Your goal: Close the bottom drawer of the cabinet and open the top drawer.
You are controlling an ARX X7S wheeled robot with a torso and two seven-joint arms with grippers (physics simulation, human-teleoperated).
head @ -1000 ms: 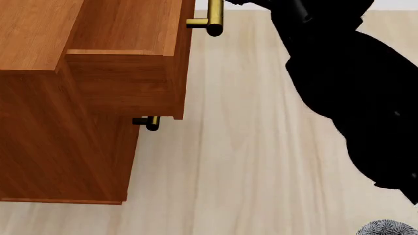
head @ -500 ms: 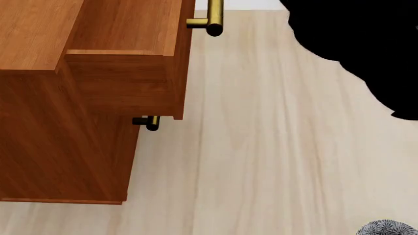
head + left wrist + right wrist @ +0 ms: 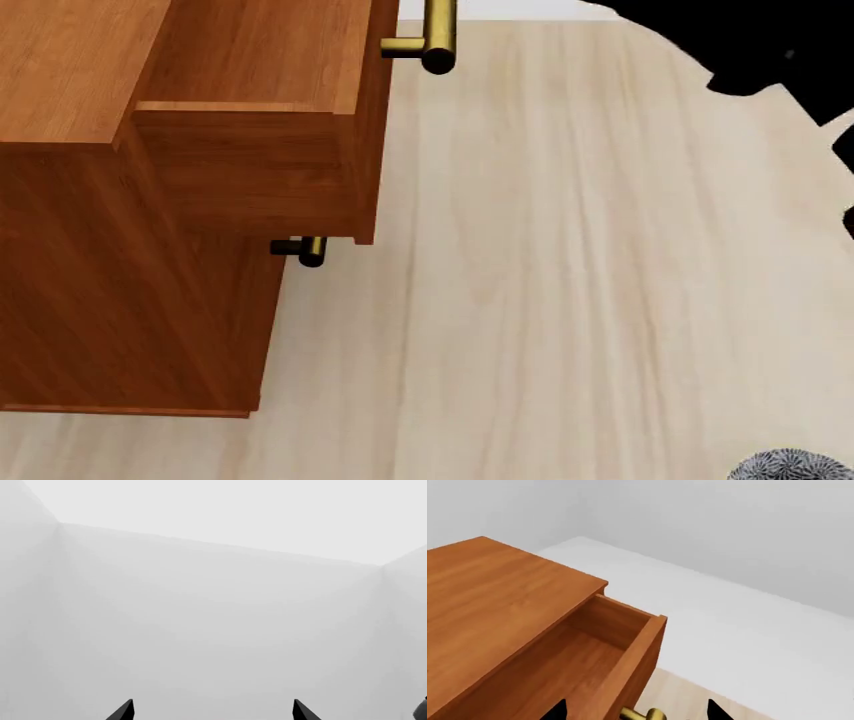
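The reddish-brown cabinet [image 3: 120, 300] fills the left of the head view. Its top drawer [image 3: 254, 60] stands pulled out, the empty inside [image 3: 554, 675] showing in the right wrist view. The drawer's brass handle [image 3: 434, 40] sticks out at its front. My right gripper [image 3: 637, 715] is open, and the handle [image 3: 644, 714] shows between its dark fingertips [image 3: 557, 711], apart from them. A second brass handle [image 3: 300, 250] peeks from under the top drawer, close to the cabinet front. The bottom drawer itself is hidden. My left gripper [image 3: 212, 712] is open and faces bare grey walls.
Pale wood flooring [image 3: 561, 300] stretches right of the cabinet. My black right arm [image 3: 781, 50] crosses the head view's top right corner. A grey speckled object [image 3: 794, 466] shows at the bottom right edge. White floor and grey walls [image 3: 727, 555] lie behind the cabinet.
My right arm has drawn up and to the right, leaving most of the head view. The cabinet and its drawers have not moved.
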